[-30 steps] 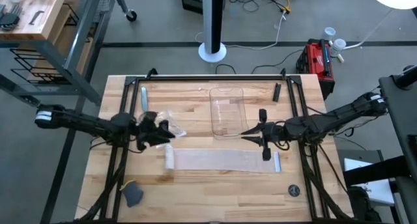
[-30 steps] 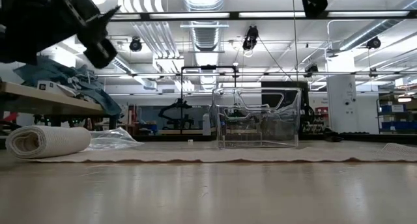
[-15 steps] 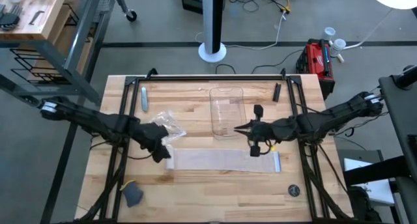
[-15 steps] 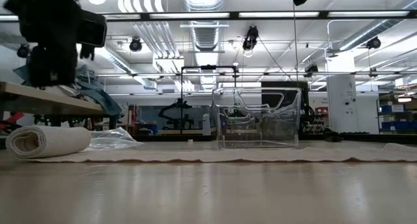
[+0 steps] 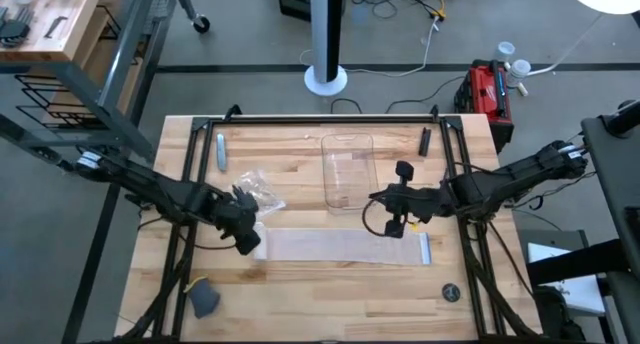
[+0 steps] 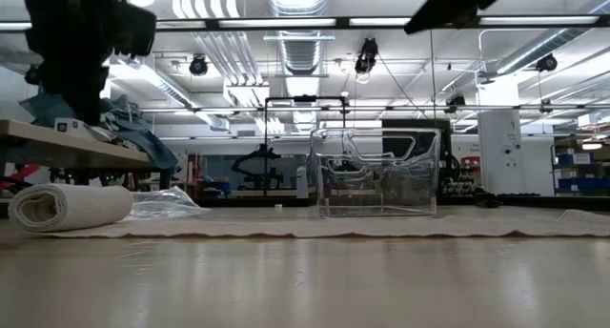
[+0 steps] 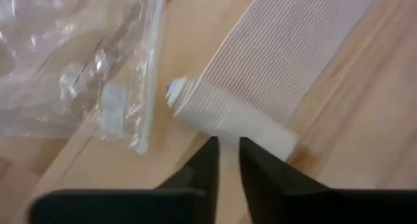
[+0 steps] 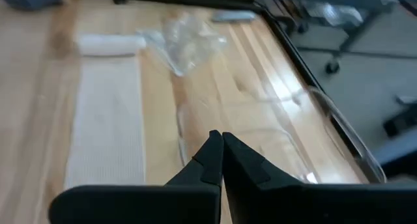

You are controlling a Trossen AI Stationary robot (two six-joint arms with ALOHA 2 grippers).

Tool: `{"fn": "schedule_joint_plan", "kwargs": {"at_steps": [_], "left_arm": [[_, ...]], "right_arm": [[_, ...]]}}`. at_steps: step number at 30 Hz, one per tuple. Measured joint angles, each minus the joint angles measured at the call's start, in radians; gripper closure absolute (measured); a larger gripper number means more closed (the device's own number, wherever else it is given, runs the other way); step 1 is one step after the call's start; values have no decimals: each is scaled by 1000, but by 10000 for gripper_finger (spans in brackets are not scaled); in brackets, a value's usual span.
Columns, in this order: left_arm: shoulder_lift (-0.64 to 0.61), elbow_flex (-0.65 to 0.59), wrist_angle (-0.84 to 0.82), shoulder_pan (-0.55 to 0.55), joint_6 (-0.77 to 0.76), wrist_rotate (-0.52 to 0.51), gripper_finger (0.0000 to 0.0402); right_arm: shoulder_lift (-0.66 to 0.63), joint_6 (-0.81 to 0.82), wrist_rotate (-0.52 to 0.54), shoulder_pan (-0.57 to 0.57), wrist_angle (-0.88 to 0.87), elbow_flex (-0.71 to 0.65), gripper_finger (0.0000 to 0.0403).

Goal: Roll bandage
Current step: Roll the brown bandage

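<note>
Bandage (image 5: 335,246) lies flat along the table's near side, its left end rolled into a short cylinder (image 7: 228,116). Left gripper (image 7: 225,149) hovers just above the roll, fingers nearly closed, not touching. Right gripper (image 8: 218,146), fingers pressed together, hangs beside the clear tray (image 5: 348,170).

Four cameras: one overhead, one at surface level, one on each wrist.
The high view looks straight down on the whole surface (image 5: 330,294). The low view looks level across it into the room. The left wrist view sits close above the bandage (image 7: 260,81) roll; the right wrist view looks along the strip from farther back. All four share the bandage.
</note>
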Motion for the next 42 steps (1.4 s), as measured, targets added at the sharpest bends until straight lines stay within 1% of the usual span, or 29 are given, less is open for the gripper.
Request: {"fn": "schedule_joint_plan", "kwargs": {"at_steps": [1, 3, 7, 10, 13, 17, 20, 23, 28, 33, 37, 42], "left_arm": [[16, -2, -3, -4, 10, 0, 382], [44, -4, -6, -9, 38, -9, 395], [89, -8, -12, -24, 104, -109, 387], [118, -16, -7, -48, 157, -138, 397], [138, -41, 28, -110, 175, -161, 398], [127, -94, 100, -196, 122, -200, 401], [107, -131, 132, -226, 59, -219, 401], [95, -176, 193, -231, 31, -219, 401], [108, -258, 401, -230, 43, -219, 401], [117, -299, 487, -230, 44, -250, 401], [115, -298, 494, -229, 57, -296, 401], [115, -291, 501, -229, 71, -315, 401]], "right_arm": [[0, 19, 10, 0, -12, -6, 403], [0, 47, 16, 0, -31, -21, 403], [0, 76, 17, 0, -27, -36, 403], [0, 86, 16, 0, -23, -39, 403], [0, 87, 16, 2, -33, -41, 403], [-2, 124, 15, 2, -108, -41, 403], [-2, 172, 16, 2, -173, -41, 403], [-1, 207, 17, 2, -194, -41, 403], [0, 218, 16, 2, -197, -50, 403], [1, 221, -9, 2, -195, -54, 403], [31, 226, -65, 6, -156, -82, 403], [128, 152, -161, 6, 107, -135, 403]]}}
